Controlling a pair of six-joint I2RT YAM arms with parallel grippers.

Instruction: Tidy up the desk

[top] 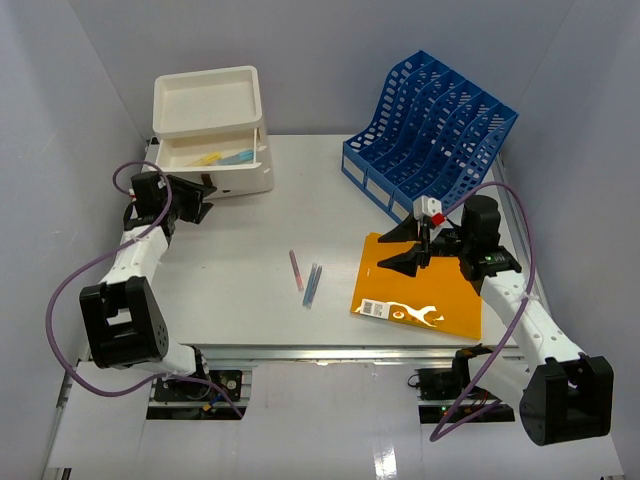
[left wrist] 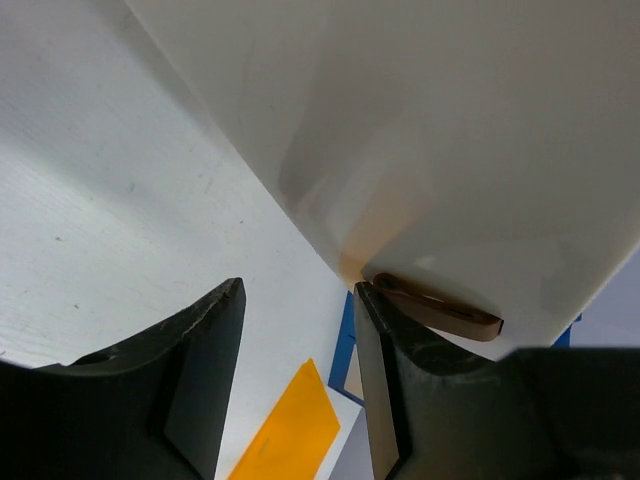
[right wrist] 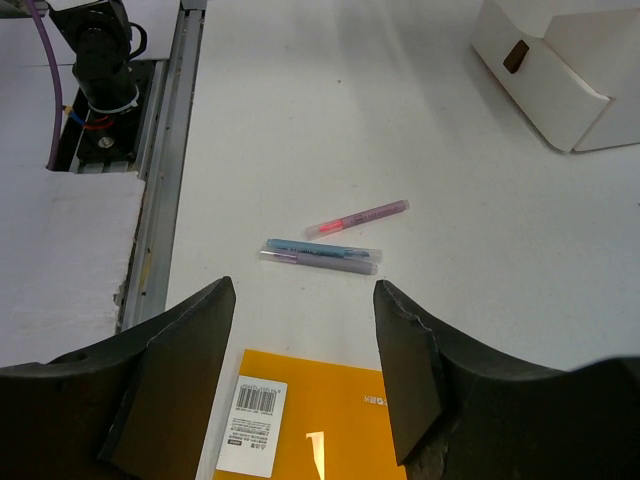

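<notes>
The white desk (top: pixel 250 230) carries three pens: a pink one (top: pixel 296 269) and a blue and a purple one (top: pixel 312 285) lying side by side. An orange notebook (top: pixel 415 290) lies right of them. My right gripper (top: pixel 398 250) hovers open over the notebook's left part (right wrist: pixel 310 420), nothing between its fingers; the pens (right wrist: pixel 320 250) lie ahead of it. My left gripper (top: pixel 198 202) is open beside the white drawer box (top: pixel 210 130), at its lower left corner. One of its fingers (left wrist: pixel 385 370) sits just under a brown pull tab (left wrist: pixel 440 308) on the box wall.
The drawer box has a drawer pulled out with yellow and blue items (top: pixel 225 158) inside. A blue slotted file rack (top: pixel 435 130) stands at the back right. The metal rail (top: pixel 330 352) runs along the desk's front edge.
</notes>
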